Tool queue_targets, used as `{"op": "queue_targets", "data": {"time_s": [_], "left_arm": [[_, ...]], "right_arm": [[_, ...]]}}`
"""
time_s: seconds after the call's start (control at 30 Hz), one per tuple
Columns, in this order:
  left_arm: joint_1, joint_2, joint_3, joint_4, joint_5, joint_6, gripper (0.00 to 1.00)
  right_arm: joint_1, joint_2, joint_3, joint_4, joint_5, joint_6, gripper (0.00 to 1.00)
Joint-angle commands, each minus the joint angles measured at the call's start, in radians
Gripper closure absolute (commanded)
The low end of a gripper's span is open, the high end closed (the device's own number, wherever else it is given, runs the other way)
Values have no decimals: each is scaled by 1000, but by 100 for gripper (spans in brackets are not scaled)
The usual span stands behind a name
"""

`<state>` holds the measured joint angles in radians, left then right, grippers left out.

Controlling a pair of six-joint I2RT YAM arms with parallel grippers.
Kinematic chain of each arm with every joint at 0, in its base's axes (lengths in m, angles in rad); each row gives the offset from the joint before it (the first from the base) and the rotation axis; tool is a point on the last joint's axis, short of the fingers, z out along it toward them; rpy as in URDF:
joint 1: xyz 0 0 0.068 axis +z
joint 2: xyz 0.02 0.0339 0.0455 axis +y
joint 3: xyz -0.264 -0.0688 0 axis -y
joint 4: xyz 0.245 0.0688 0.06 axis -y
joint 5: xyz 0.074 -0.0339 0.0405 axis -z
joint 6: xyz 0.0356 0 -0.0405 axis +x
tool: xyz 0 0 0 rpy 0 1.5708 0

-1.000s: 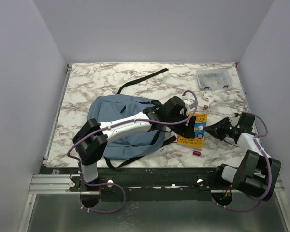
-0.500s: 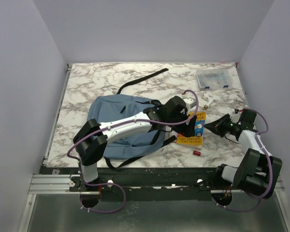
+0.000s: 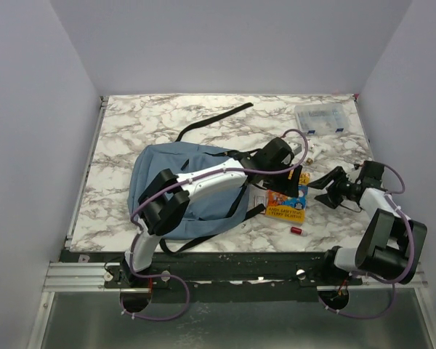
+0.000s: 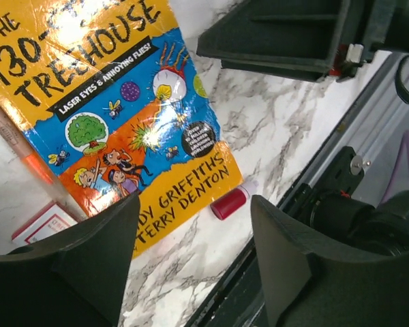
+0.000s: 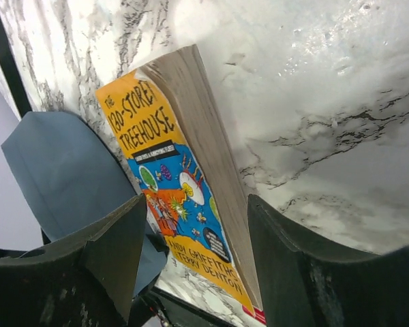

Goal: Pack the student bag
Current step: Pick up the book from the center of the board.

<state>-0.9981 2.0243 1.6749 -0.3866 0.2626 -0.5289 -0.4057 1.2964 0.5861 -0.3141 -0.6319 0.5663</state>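
Observation:
The student bag (image 3: 176,190), slate-blue with black straps, lies flat on the left half of the marble table and shows as blue fabric (image 5: 58,167) in the right wrist view. A yellow and blue paperback book (image 3: 288,205) (image 4: 116,112) (image 5: 180,174) lies just right of the bag. My left gripper (image 3: 291,185) (image 4: 194,235) hovers open over the book's middle, nothing between its fingers. My right gripper (image 3: 328,186) (image 5: 194,231) is open, just right of the book, facing its page edge without touching it.
A small red-capped tube (image 3: 297,230) (image 4: 230,202) lies by the book's near edge. A red and white item (image 4: 44,221) pokes out from under the book. A clear plastic box (image 3: 320,118) stands at the back right, small bits (image 3: 310,149) in front of it. A black strap (image 3: 211,120) trails behind the bag.
My right gripper closed near the book's edge, then opened. My left arm swung forward, its gripper now lower over the book.

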Motion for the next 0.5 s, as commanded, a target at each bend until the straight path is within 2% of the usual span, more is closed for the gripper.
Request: {"op": "queue_targets", "data": {"time_s": [0.0,0.1,0.2,0.47], "left_arm": [[12,95,67,-43,23,-50,38],[16,131,66,-44,26,-75,46],[18,151,52,-41,3,-79,49],[35,208,33,-41,23,-126,52]], "right_arm": [[19,58,5,16,9,-27,35],[44,80,2,26,9,-26,35],[65,88,-3,37,12,-22,36],[88,95,-21,54,-1,-12,40]]}}
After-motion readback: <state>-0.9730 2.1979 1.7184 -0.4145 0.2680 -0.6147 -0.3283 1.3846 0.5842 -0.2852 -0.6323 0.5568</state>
